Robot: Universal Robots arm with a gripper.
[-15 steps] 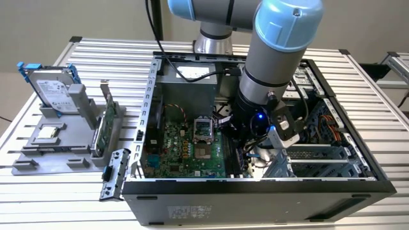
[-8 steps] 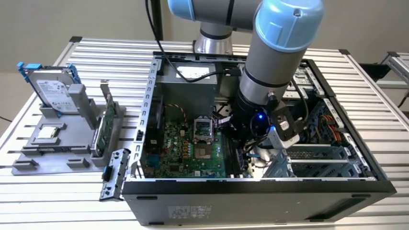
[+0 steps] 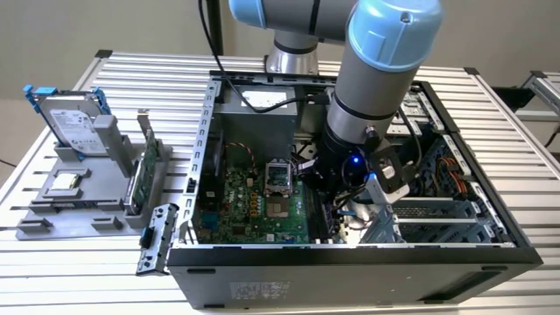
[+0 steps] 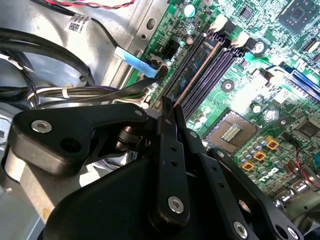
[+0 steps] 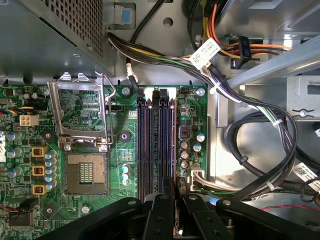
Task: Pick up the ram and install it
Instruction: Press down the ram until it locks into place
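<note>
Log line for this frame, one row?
arm: inside PC case | jaws: shut on ram | ram: over memory slots | seating: cannot tell

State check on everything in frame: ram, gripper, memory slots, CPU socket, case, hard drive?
Long, thin dark ram stick: gripped, lined along the edge-side memory slot; seating unclear.
Black gripper: shut on the ram stick.
Other dark memory slots: empty.
Square CPU socket: empty, metal frame lifted.
Black computer case: side open.
Silver hard drive with blue rails: standing in grey stand, outside case.
</note>
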